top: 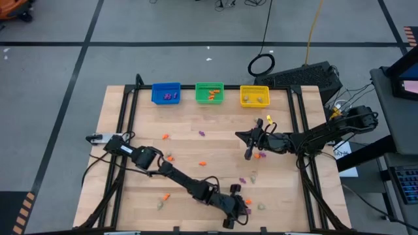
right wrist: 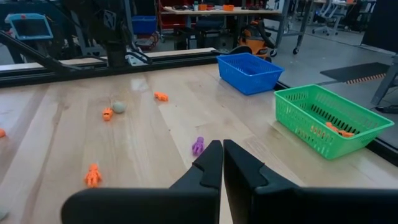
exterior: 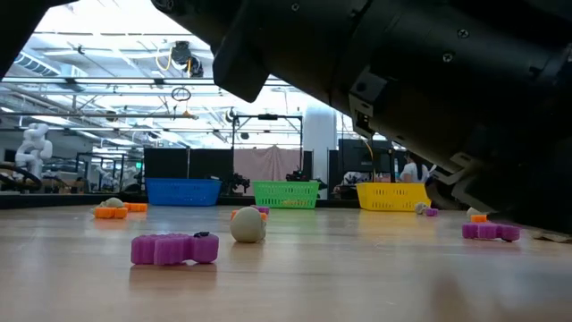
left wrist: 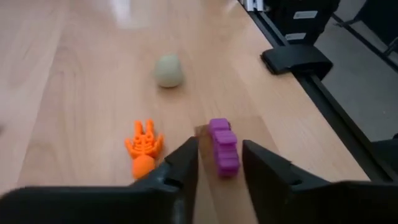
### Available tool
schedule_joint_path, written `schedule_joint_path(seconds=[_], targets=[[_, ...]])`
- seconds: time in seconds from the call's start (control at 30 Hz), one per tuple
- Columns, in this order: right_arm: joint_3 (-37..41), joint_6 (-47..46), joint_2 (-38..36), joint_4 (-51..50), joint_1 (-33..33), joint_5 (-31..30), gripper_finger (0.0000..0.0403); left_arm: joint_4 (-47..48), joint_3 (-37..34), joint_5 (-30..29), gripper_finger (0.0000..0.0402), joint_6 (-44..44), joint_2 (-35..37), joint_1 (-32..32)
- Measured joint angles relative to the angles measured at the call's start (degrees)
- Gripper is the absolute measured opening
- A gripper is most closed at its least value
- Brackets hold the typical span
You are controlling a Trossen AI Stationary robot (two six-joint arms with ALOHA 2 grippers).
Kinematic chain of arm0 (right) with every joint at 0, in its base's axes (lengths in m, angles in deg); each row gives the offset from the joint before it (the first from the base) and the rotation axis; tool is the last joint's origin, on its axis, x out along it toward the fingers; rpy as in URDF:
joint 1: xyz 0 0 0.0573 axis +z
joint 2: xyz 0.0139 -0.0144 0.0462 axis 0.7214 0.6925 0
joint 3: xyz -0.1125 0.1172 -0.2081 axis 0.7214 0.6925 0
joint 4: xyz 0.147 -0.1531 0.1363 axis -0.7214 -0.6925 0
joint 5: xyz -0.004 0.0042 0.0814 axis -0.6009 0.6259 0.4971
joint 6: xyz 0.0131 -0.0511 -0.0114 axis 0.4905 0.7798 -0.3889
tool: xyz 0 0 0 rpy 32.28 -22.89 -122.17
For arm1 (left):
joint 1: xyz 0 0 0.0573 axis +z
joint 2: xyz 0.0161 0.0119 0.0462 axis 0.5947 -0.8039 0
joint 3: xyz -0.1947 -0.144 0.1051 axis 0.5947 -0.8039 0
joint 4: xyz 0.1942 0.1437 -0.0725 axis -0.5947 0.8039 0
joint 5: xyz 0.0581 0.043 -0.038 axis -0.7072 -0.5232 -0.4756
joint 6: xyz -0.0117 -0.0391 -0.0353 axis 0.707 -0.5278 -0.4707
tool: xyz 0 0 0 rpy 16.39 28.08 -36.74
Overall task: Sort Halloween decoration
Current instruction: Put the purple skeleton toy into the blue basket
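Left wrist view: left end effector (left wrist: 219, 168) straddles purple trinket (left wrist: 222, 147), seemingly unlabelled.

From my low camera, a dark arm (exterior: 420, 80) fills the upper right and hides the room behind it; which arm it is I cannot tell there. My left gripper (left wrist: 220, 168) is cut off by the bottom edge of its wrist picture. Overhead, the trinkets (top: 203, 133) are too small for me to make out shapes, and the bins' (top: 166, 93) contents are only specks.
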Motion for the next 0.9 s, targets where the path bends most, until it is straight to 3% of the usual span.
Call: schedule_joint_path(seconds=[0.2,0.43,0.63,0.77,0.9], targets=[[0.0,0.2,0.0,0.0,0.0,0.0,0.0000,0.3,0.0,3.7,0.0015,4.4,0.0,0.0],[0.0,0.2,0.0,-0.4,0.0,0.0,0.0000,7.4,0.0,4.1,0.0005,6.4,3.4,0.8],[0.0,0.4,0.0,-0.4,0.0,0.0,0.0000,18.8,-1.5,-2.1,0.0001,7.4,9.1,0.4],[0.0,0.7,0.0,-0.5,0.0,0.0,0.0000,21.4,-7.2,-5.0,0.0002,5.1,14.1,0.3],[0.0,0.7,0.0,-0.9,0.0,0.0,0.0000,21.2,-17.4,-8.1,0.0002,1.6,21.9,1.4]])
